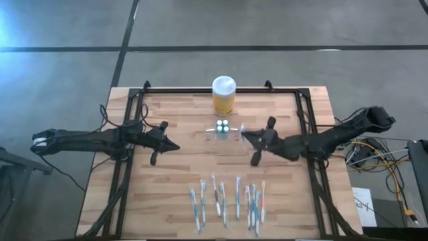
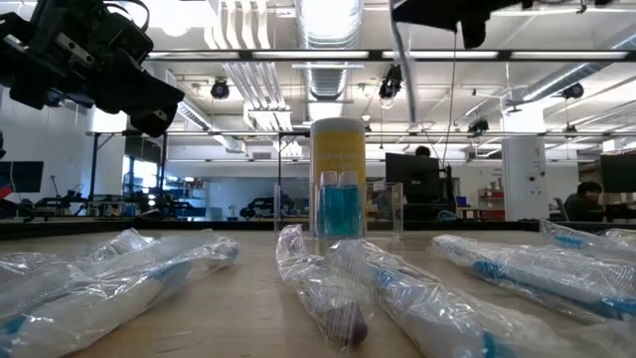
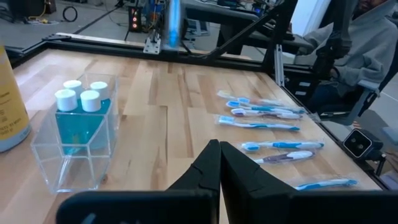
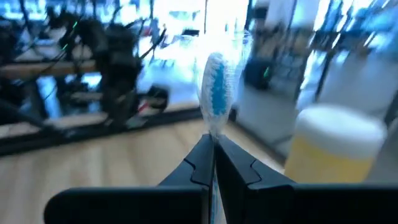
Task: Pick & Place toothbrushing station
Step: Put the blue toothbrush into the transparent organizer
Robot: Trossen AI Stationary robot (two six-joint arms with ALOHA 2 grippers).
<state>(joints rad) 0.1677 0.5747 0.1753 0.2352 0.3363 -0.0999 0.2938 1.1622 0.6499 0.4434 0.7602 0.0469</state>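
Right wrist view shows the right gripper's (image 4: 213, 146) jaws pressed together on a wrapped toothbrush (image 4: 216, 93), whose blue-and-white head stands up out of the pinch; the yellow jar (image 4: 329, 146) with its white lid is near, off to one side. From the high view this gripper (image 1: 245, 136) hangs just beside the toothbrushing station (image 1: 223, 128), the small clear holder in the middle of the worktop (image 1: 180, 167), in front of the jar. The left gripper (image 3: 219, 163) has its jaws pressed together on nothing, and waits well apart on the other side of the holder.

As for progress, I judge it an early stage: the holder (image 3: 78, 134) carries only the white-capped blue bottles (image 3: 81, 99), with no brush visible in it, and a row of wrapped toothbrushes (image 1: 227, 201) lies untouched at the near edge. One brush is lifted and close to the holder; setting it in, and the rest after it, is left.
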